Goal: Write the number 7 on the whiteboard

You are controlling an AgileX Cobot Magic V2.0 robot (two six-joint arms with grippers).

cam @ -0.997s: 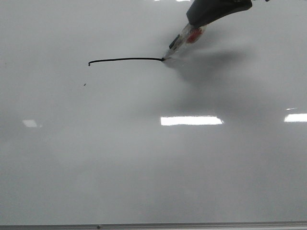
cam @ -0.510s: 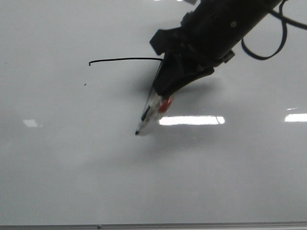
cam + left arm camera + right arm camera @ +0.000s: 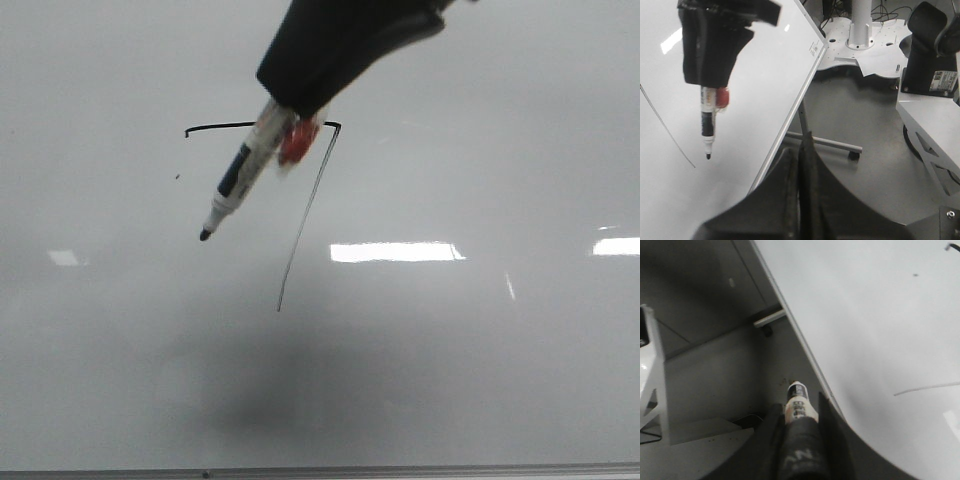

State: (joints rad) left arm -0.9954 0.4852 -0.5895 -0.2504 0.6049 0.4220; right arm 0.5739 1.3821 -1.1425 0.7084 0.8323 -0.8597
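Observation:
The whiteboard (image 3: 480,350) fills the front view. On it is the number 7 (image 3: 305,210): a black, slightly arched top bar and a thin slanting downstroke. My right gripper (image 3: 300,95) is shut on a marker (image 3: 240,180) with a white and blue barrel and a red part. The marker's tip hangs clear of the board, left of the downstroke. The right wrist view shows the gripper (image 3: 799,412) clamping the marker (image 3: 796,392) beside the whiteboard (image 3: 880,330). My left gripper (image 3: 804,142) is shut and empty, off the whiteboard's (image 3: 760,85) edge.
A tiny dark speck (image 3: 177,178) lies below the bar's left end. Bright reflections (image 3: 397,251) cross the board above its grey bottom rim (image 3: 400,470). The board's stand leg with a caster (image 3: 832,143), a white robot base (image 3: 865,50) and a grey platform (image 3: 935,115) are beside it.
The marker drew the downstroke from the bar's right end down to the left. It has since come off the board and moved up and left.

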